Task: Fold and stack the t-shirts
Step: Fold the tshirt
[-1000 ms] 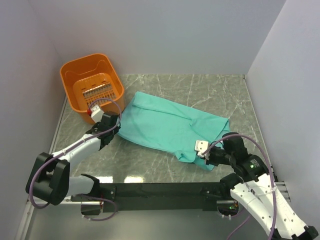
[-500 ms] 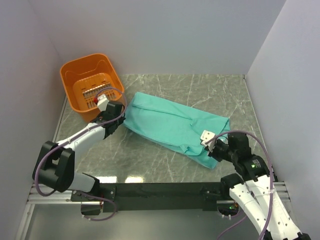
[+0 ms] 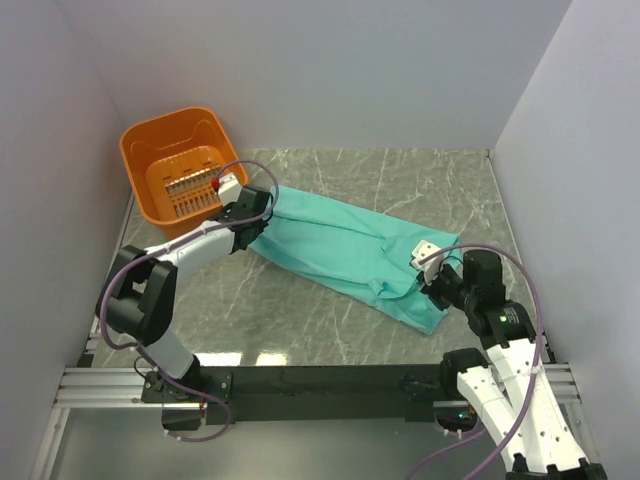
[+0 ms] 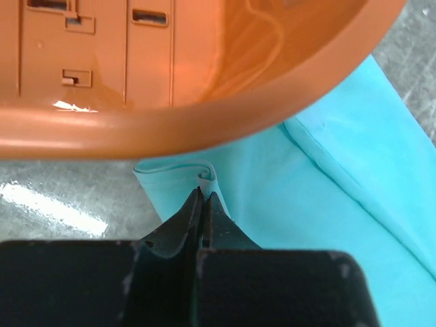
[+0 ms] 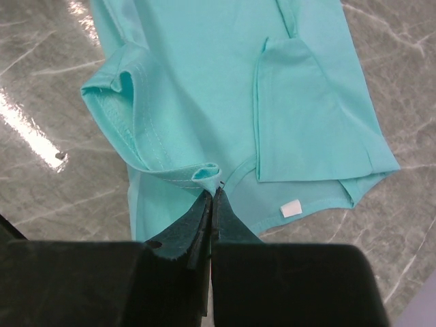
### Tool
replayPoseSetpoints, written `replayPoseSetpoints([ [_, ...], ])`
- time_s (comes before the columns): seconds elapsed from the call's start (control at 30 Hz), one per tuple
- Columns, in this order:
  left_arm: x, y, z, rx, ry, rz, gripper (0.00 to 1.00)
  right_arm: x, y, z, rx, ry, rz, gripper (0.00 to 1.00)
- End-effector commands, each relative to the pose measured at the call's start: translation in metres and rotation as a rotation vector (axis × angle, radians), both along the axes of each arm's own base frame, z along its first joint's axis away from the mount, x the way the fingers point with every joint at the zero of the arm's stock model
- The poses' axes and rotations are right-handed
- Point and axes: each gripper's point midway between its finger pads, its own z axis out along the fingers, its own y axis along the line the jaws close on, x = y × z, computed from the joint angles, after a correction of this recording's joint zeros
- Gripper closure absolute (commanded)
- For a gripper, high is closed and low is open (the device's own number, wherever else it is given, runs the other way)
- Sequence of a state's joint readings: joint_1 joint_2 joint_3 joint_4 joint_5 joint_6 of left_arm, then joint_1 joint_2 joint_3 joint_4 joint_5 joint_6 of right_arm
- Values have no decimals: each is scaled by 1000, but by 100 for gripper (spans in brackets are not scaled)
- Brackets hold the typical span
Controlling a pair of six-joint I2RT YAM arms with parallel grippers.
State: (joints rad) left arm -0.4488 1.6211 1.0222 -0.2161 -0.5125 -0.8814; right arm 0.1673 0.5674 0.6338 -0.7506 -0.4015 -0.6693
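small white label [image 5: 291,208] on t-shirt [image 5: 204,88], seemingly blank, no readable text

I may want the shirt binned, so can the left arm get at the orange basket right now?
Probably yes: the left claw, shut on the t-shirt edge, sits right by the orange basket rim, with nothing between.

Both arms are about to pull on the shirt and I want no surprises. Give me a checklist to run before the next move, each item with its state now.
1. Left gripper shut on the t-shirt edge: ok.
2. Right gripper shut on a fold of the cloth: ok.
3. Left grip apart from the orange basket: cannot tell; its rim sits right by the pinch.
4. Shirt spread flat: not ok; a sleeve is folded over and the cloth is bunched.
5. Shirt wholly on the table: not ok; both grippers hold parts of it up off the table.
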Motion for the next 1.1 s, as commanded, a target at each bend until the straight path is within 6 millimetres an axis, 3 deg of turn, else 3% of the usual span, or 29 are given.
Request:
replayPoseSetpoints([
  [0.0,10,9,15,49,-28,74,99,18,1,20,51,-54,-36,100],
  [0.43,40,0,-2,124,15,70,99,40,-5,16,78,-10,-109,100],
  [0.73,49,-3,-12,150,36,62,99,49,-9,9,80,26,-150,100],
  [1.07,57,-6,-6,159,25,46,88,56,-10,3,88,60,-174,100],
])
